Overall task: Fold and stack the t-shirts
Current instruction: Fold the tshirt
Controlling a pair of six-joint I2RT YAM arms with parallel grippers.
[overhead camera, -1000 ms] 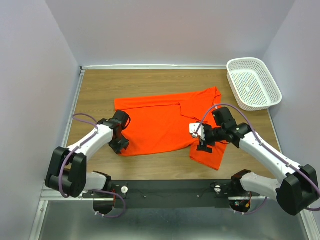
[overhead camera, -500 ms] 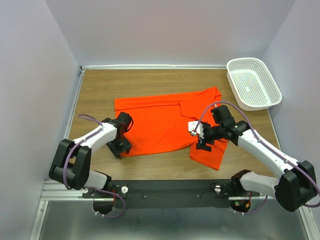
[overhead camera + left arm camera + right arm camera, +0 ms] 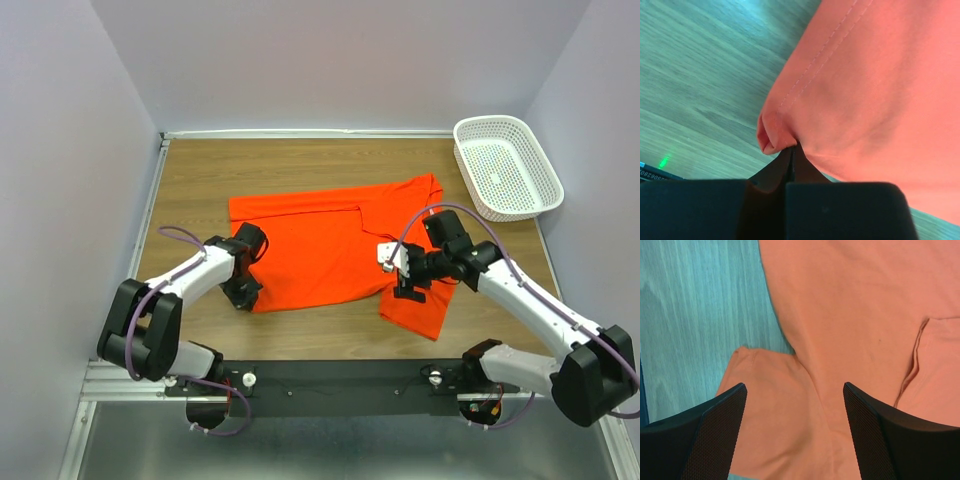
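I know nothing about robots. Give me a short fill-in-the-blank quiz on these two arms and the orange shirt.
1. The left gripper is ___ on a corner of the t-shirt.
2. The right gripper hangs above the shirt with its jaws ___.
3. The white basket stands at the far ___ corner of the table.
Missing words: shut; open; right.

Bright, even overhead light leaves only faint shadows in the sharp top view, while both wrist views tint the brown wooden table (image 3: 700,60) blue-green at ten o'clock and blur the black gripper fingers (image 3: 840,210) at six.
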